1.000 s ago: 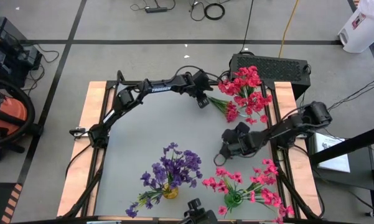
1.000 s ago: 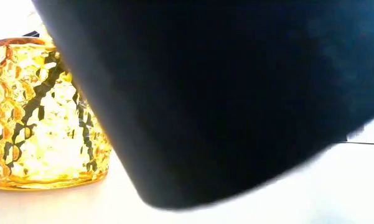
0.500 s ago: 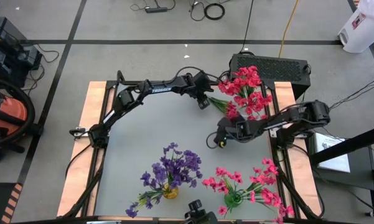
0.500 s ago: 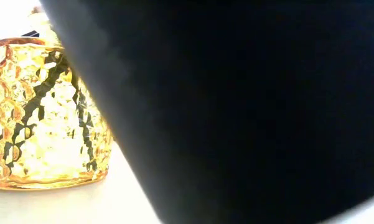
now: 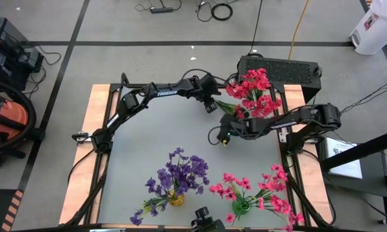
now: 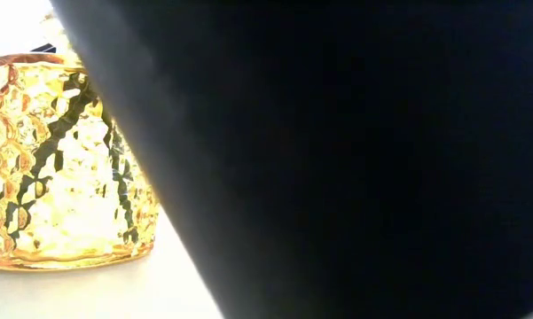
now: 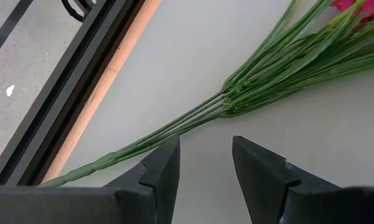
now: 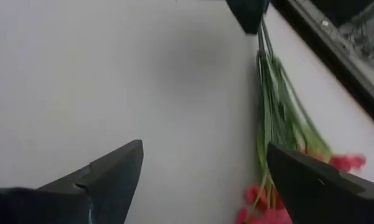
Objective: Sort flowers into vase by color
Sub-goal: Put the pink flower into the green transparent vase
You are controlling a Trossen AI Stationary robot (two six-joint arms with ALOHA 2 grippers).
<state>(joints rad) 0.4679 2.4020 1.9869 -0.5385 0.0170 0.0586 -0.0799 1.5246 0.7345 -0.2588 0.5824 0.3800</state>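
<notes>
My left jaws (image 7: 204, 168) hang slightly parted and hold nothing, just above the bundled green stems (image 7: 193, 118) of the red flowers (image 5: 254, 93), which lie on the desk (image 5: 154, 142) near its far right corner; my right jaws (image 8: 202, 168) are spread wide and empty over bare desk just beside that same bunch, with its stems and a few red blossoms (image 8: 261, 208) to one side; at the near edge the purple flowers (image 5: 180, 173) stand in an amber vase (image 6: 62, 159) of dimpled glass, and the pink flowers (image 5: 261, 187) stand in a green vase (image 5: 241, 206) to its right; a dark shape fills most of the low view.
</notes>
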